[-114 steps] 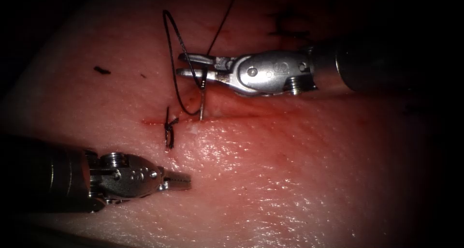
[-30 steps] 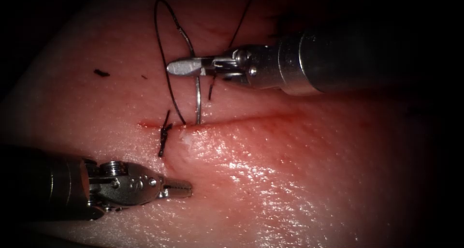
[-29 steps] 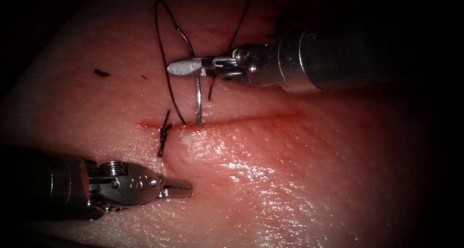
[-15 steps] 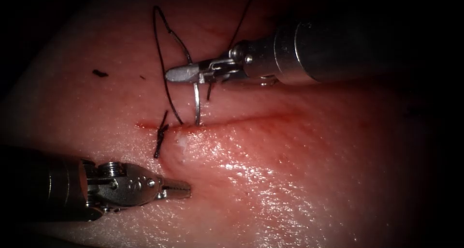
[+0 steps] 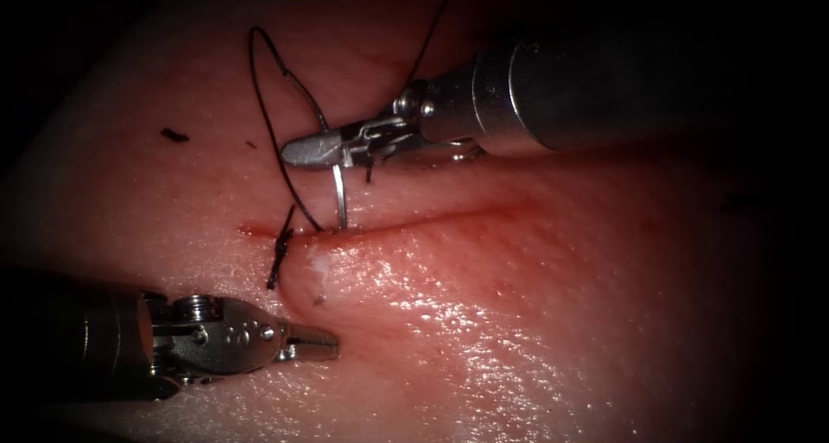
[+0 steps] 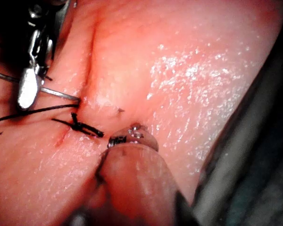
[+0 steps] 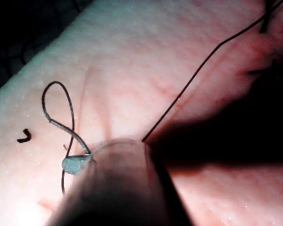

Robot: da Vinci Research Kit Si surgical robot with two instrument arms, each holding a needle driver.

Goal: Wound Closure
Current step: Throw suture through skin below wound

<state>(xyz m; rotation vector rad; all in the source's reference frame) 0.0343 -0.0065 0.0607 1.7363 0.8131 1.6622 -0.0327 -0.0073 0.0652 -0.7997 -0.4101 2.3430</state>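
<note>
The right end effector (image 5: 324, 149) reaches in over the tissue (image 5: 535, 322) above the cut (image 5: 414, 220), its jaws clamped on the needle (image 5: 339, 197) near the upper end of the curve. From that grip the needle runs down to the cut, and its lower end is in the tissue at the cut's lower lip, just right of a tied stitch. In the left wrist view the same needle (image 6: 56, 93) enters the tissue (image 6: 188, 94) at the edge of the cut. The thread (image 5: 268, 106) arcs up in a loop to the left of the jaws, comes back down to the cut beside the needle, and another strand leads up and away behind the tool's shaft. The right wrist view shows that loop of thread (image 7: 59, 110) standing off the tool's tip.

The left end effector (image 5: 315, 346) lies low on the tissue below the cut, well apart from the needle. Its jaws look closed with nothing between them, though the tip is small here. The knotted stitch (image 5: 281, 249) with its short dark tails crosses the cut's left end. Red fluid (image 5: 484, 214) lines the cut. A small cut end of thread (image 5: 174, 136) rests on the tissue up to the left.
</note>
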